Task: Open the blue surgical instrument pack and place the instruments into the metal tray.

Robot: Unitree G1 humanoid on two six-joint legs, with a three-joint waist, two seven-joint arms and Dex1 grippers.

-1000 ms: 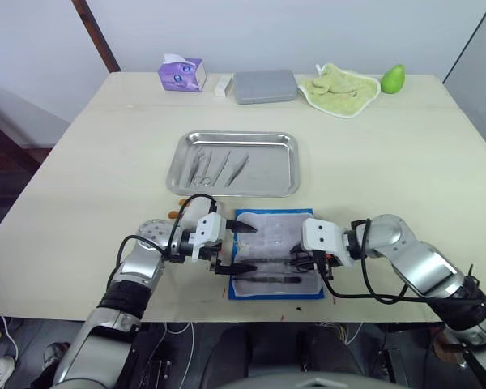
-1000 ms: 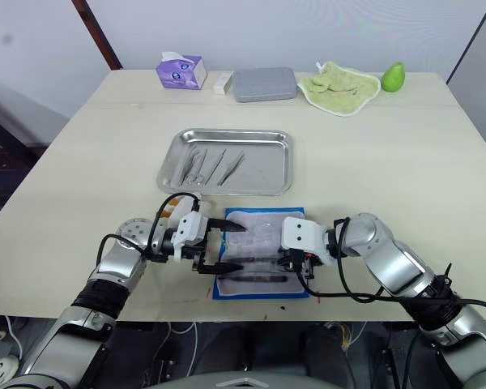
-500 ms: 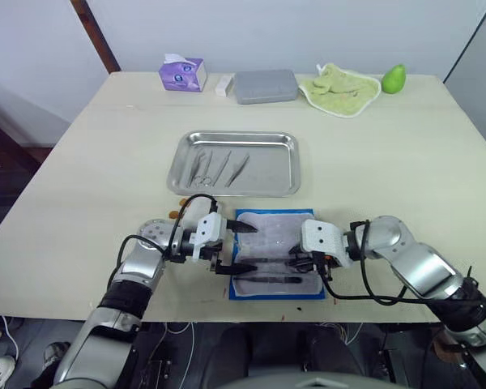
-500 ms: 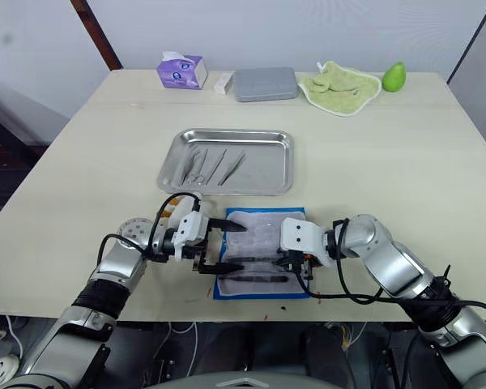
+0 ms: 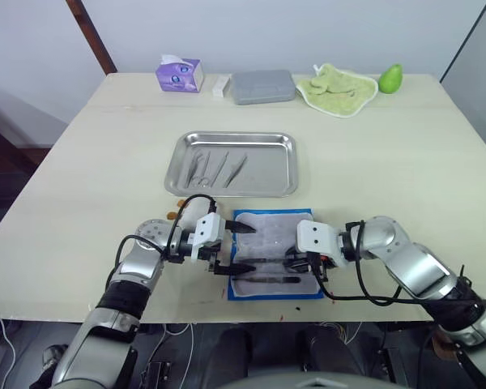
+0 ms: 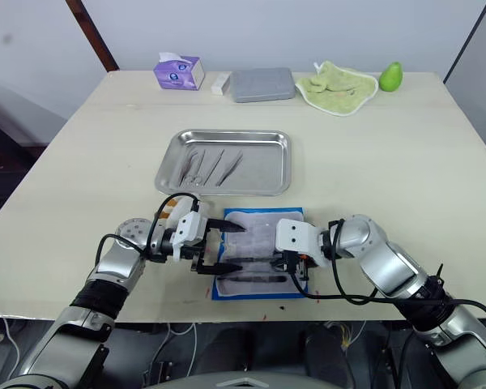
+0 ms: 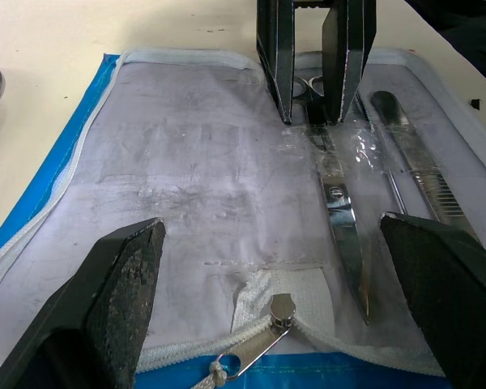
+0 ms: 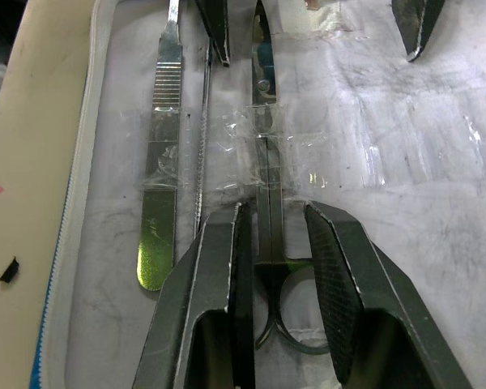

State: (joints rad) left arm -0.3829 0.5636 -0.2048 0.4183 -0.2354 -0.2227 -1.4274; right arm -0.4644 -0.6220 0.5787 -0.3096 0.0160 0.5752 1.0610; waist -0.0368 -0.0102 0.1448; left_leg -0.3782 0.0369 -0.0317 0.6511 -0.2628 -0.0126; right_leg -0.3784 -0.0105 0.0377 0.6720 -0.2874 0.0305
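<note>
The blue surgical instrument pack (image 5: 275, 265) lies unzipped and flat on the desk (image 5: 405, 162) at its near edge, grey-white lining up, just in front of the metal tray (image 5: 267, 166). The left hand (image 5: 241, 248) sits at the pack's left edge with its two black fingers (image 7: 113, 300) spread wide apart, gripping nothing; one finger is over the lining and the other near the pack's near-left corner. The right hand (image 8: 269, 219) is at the pack's right side, its fingers set low on the lining and straddling the shank of a pair of scissors (image 8: 263, 154), one finger on each side with a narrow gap; whether they actually press on the scissors cannot be determined. The scissors are held to the lining under clear tape, with the finger rings lying between the right hand's fingers. Beside the scissors, toward the pack's near edge, lie a thin probe-like tool (image 8: 202, 154) and a flat ribbed handle (image 8: 160, 154), also taped down. The zipper pull (image 7: 263, 332) rests at the pack's left border, between the left hand's fingers. Four slender instruments (image 5: 215, 168) already lie in the left half of the tray.
</note>
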